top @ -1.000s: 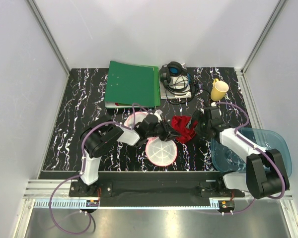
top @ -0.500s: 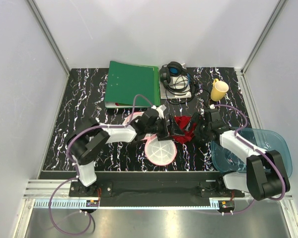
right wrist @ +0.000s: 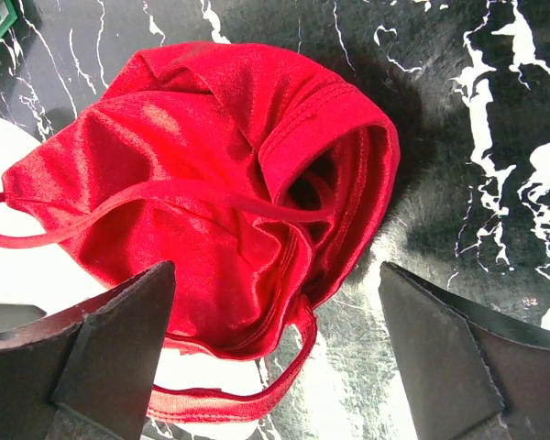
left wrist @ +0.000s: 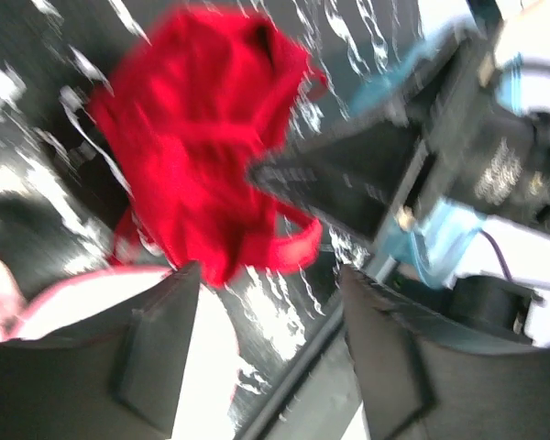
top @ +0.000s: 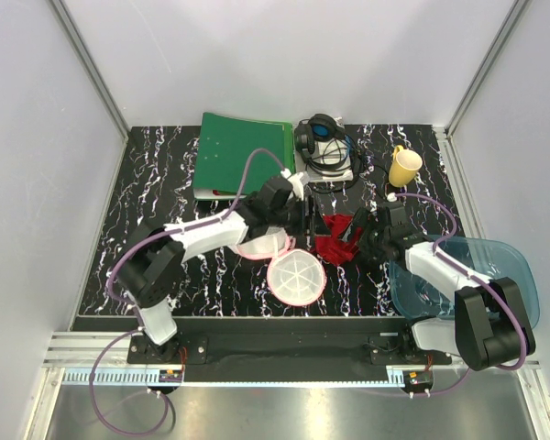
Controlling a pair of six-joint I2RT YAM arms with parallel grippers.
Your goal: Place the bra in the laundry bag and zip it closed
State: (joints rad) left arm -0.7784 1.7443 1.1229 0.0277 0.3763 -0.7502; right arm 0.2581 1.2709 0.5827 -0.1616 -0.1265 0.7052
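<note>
Red bra [top: 335, 243], one, white mesh laundry bag [top: 296, 278], one

Bright even light, left wrist view motion-blurred

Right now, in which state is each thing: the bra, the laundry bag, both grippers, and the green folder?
laundry bag, unzipped, lying open
bra, crumpled on the table, outside the bag
left gripper, open, holding nothing
right gripper, open, at the bra, not gripping it
green folder, closed, lying flat
</note>
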